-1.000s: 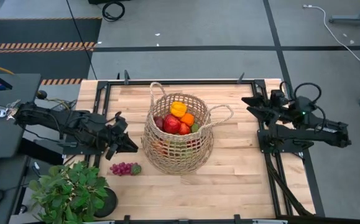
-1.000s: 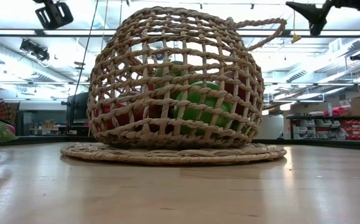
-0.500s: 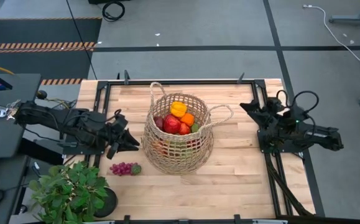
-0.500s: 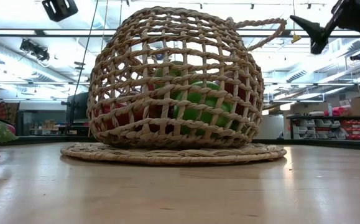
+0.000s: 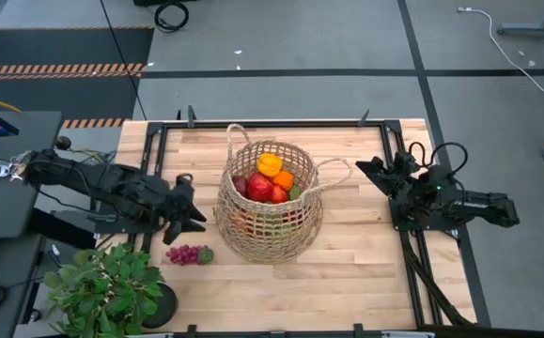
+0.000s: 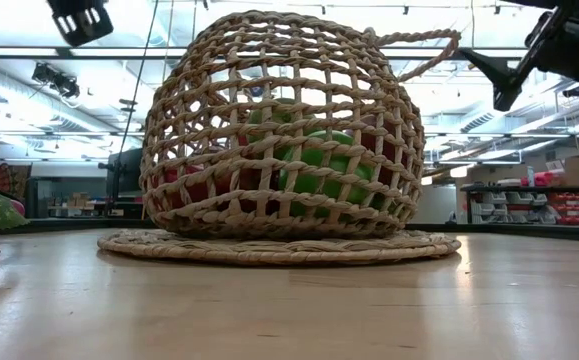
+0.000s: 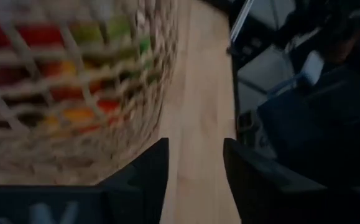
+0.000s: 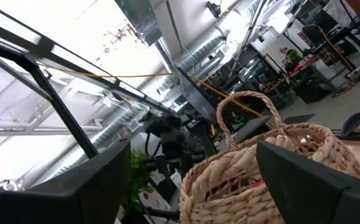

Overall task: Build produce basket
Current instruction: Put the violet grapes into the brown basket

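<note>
A: Item one?

B: Basket (image 5: 270, 202): large round open-weave tan straw, two looped handles, standing at the middle of the pale wooden table (image 5: 356, 235). In the low view it rests on a flat woven base.

A: Contents?

B: Produce (image 5: 270, 180): a yellow pepper on top, an orange beside it, red apples below, something green against the right wall. More red and green pieces show through the weave lower down. A full count cannot be made.

A: Anything not yet in?

B: One lot: a small bunch of purple grapes (image 5: 187, 253) with a green piece at its right end, lying on the table near the basket's left side, just right of a leafy green potted plant (image 5: 107, 286).

A: Left gripper?

B: Left gripper (image 5: 189, 210): just left of the basket, above the table, far side of the grapes. Its wrist view shows two dark fingers (image 7: 147, 180) parted by a modest gap with bare wood between them. Nothing held.

A: Right gripper?

B: Right gripper (image 5: 367, 171): at the table's right edge, raised, pointing at the basket's right handle. Fingers spread wide, empty.

A: Status of the job?

B: Judged nearly finished. The bulk is loaded; the grapes look like the last piece, and the left arm is the closer one to fetch them.
</note>
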Robot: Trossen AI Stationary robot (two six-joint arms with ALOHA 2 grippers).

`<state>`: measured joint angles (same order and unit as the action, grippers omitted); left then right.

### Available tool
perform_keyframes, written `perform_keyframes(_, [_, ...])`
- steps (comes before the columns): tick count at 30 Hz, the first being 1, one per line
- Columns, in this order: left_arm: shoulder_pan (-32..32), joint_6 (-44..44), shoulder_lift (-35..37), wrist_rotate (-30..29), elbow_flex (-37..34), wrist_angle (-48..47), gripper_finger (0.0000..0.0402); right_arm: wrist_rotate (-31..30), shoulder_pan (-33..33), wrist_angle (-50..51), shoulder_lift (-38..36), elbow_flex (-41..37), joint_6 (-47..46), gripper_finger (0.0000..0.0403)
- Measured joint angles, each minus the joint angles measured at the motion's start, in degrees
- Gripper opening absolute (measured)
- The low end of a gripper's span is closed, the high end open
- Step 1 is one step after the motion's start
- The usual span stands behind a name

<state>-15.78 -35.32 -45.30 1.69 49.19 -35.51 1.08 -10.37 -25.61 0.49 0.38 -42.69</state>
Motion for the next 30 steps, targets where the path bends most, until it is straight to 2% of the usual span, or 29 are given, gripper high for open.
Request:
perform_keyframes(8, [-2.1, -6.6, -7.5, 0.2, 0.0, -10.1, 0.0244, -0.8, 0.0, 0.6, 0.1, 0.0, 1.7, 0.0348])
perform_keyframes(14, [-2.1, -7.2, -12.0, 2.0, 0.0, -16.3, 0.031, -0.9, 0.0, 7.6, 0.1, 0.0, 15.3, 0.0348])
perform_keyframes(19, [-3.0, -2.9, -15.4, 2.2, 0.0, -19.3, 0.0311, -1.5, 0.0, 12.4, 0.1, 0.0, 28.8, 0.0348])
perform_keyframes(25, [-6.1, 0.3, -18.6, 2.1, 0.0, -19.2, 0.0305, -1.5, 0.0, 12.8, 0.2, 0.0, 29.3, 0.0348])
perform_keyframes(30, [-7.7, 0.0, -18.8, -0.8, 0.0, -19.2, 0.0305, -1.5, 0.0, 12.8, 0.2, 0.0, 29.2, 0.0348])
